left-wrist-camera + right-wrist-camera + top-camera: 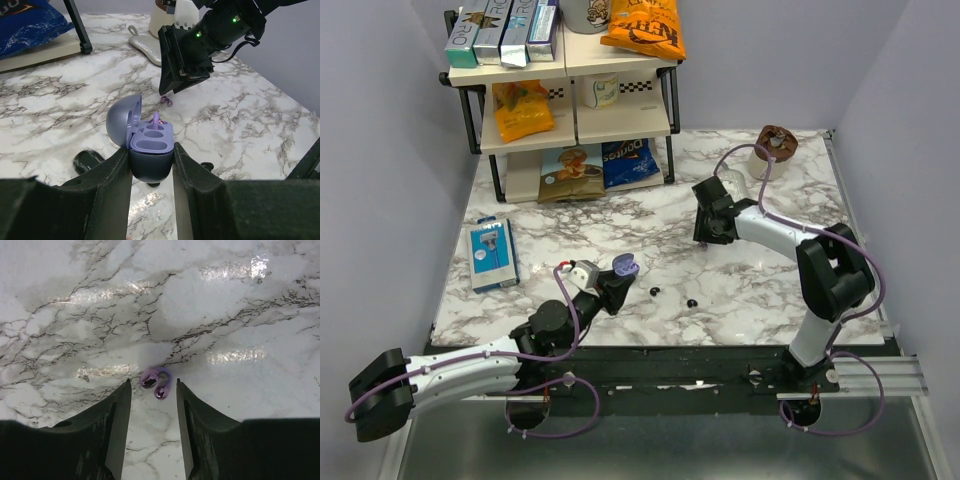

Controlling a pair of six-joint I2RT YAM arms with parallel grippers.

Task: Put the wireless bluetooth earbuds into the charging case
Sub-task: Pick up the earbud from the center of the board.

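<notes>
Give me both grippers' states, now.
Left gripper: shut on the charging case, lid open.
Right gripper: open, holding nothing; small purple bits lie on the table near its fingertips.

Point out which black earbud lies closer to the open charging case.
The left earbud in the top view, just right of the charging case held by the left gripper; the other earbud lies farther right.

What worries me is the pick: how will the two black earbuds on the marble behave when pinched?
The earbuds look like small rounded beads, so they'd probably slip or roll from fingers. They're tiny beside the right gripper, so likely very light and easily flicked across the smooth table.
</notes>
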